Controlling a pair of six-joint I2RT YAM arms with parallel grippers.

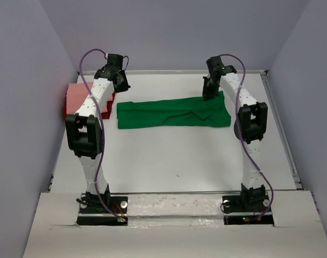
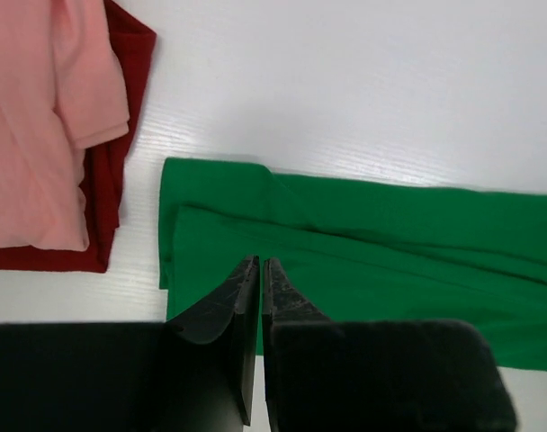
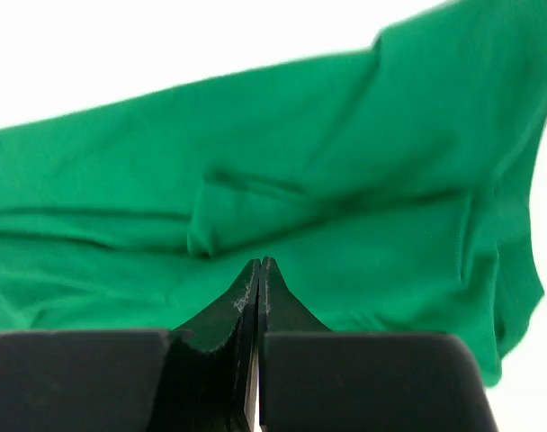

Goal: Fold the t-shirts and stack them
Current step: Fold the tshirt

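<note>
The green t-shirt [image 1: 171, 114] lies folded into a long band across the far half of the white surface [image 1: 169, 161], its length running from 9 o'clock to 3 o'clock in the top view. Creases and an overlapping fold show toward its 3 o'clock end.

At 9 o'clock from it, by the edge of the surface, the salmon pink t-shirt [image 2: 31, 117] rests on top of the dark red t-shirt [image 2: 121, 144]. The red cloth shows past the pink along its 3 o'clock and 6 o'clock sides in the left wrist view. A strip of bare surface separates this pile from the green shirt.

The left claw [image 2: 261, 263] hangs above the green shirt's 9 o'clock end. Its fingers are barely parted, with a thin slit between the tips and nothing in it.

The right claw [image 3: 259, 263] is at the shirt's 1 o'clock corner, over green cloth. Its fingers are pressed together, with no cloth visible between them.
</note>
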